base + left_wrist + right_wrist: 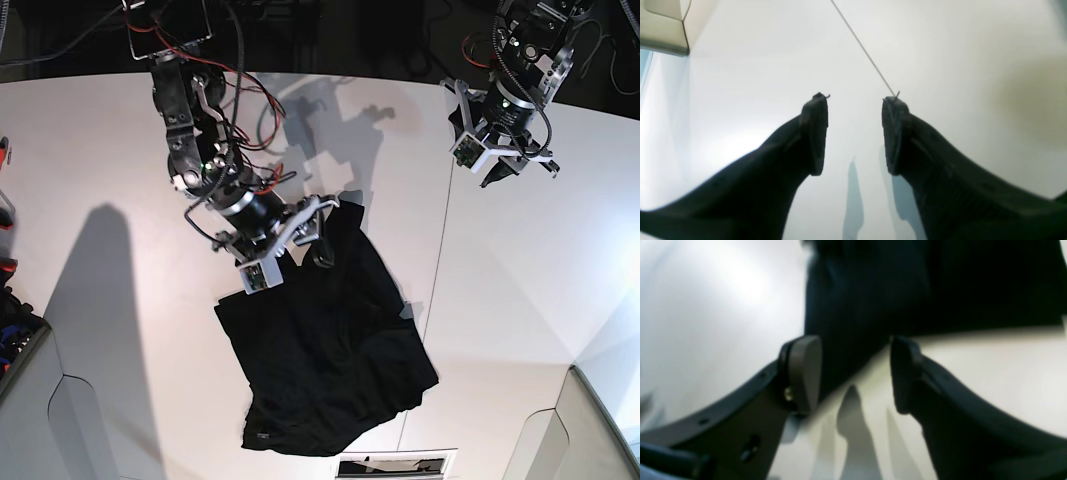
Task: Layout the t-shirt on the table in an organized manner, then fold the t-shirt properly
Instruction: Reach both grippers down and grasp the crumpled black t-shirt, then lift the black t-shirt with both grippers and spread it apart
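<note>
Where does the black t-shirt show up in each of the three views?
Left wrist: not in it, only white table and its dark seam.
Right wrist: t-shirt fills the top centre and right, beyond the open pincer.
Base: t-shirt lies crumpled at lower centre.
Shared landmark: the white table.

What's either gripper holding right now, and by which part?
Nothing. The right gripper is open above the t-shirt's edge with fabric and table showing between its jaws. The left gripper is open over bare table, away from the shirt.
</note>
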Tool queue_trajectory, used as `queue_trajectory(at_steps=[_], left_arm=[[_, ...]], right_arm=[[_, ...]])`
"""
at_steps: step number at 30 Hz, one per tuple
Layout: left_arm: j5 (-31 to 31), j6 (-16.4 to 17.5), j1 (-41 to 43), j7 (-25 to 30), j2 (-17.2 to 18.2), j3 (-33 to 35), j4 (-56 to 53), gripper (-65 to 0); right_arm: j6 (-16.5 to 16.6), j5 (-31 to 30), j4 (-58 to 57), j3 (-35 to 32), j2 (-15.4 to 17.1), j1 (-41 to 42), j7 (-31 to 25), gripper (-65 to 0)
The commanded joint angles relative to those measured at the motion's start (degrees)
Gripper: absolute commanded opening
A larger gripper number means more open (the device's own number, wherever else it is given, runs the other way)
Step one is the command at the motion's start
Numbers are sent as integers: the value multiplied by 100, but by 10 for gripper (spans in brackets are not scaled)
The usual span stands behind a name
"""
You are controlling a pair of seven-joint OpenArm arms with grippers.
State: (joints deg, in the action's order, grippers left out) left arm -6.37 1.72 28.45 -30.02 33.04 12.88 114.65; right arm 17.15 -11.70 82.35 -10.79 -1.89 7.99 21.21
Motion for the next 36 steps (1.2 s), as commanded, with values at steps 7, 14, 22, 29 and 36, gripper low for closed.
queue_trajectory(at_steps=[7,14,22,29,36], left_arm=[[-284,-398,256,-238,11,-26,101,-353],[-719,-804,299,-240,-96,-26,101,-353],[-682,-804,52,66,-94,-26,98,-353],[-72,-616,-535,380,-98,-26,72,-353],[920,365,-1342,581,-341,-24,-48,-353]], right_arm=[[-396,389,-1172,15,-651,640,-181,-318],[-435,575,-1401,17,-671,769,-396,-550],[-428,575,85,28,-669,732,553,-650],[-531,597,2223,68,-463,129,1425,-650],[-542,776,2983,1064,-57,-925,1486,-650]])
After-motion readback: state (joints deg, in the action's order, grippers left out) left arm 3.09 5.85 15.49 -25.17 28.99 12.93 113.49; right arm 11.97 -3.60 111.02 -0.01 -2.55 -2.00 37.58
